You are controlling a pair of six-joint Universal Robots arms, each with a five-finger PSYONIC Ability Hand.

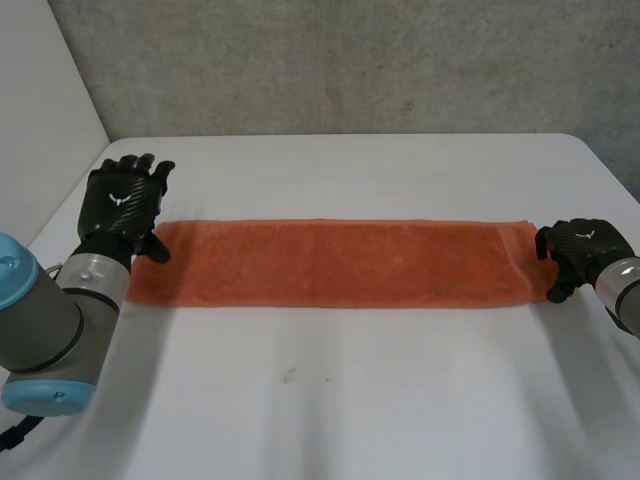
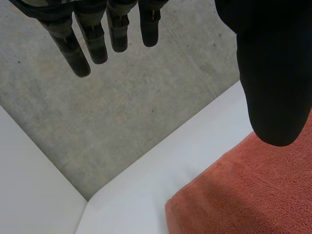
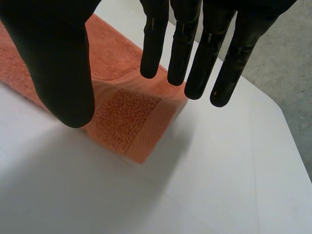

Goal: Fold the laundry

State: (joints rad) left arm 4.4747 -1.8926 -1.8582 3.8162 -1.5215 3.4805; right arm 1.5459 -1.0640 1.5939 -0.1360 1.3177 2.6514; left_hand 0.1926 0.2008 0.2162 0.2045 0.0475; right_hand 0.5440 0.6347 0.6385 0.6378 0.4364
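The towel (image 1: 330,262) looks soft, limp and light; grip the corner beneath each hand. Your left hand (image 1: 122,200) and right hand (image 1: 580,245) are spread, holding nothing.

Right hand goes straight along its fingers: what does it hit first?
Likely the orange towel's end, just off the right hand's fingertips, or the white table beside it; depth unclear.

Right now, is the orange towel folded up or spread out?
Spread out: the towel lies as a long flat strip across the table.
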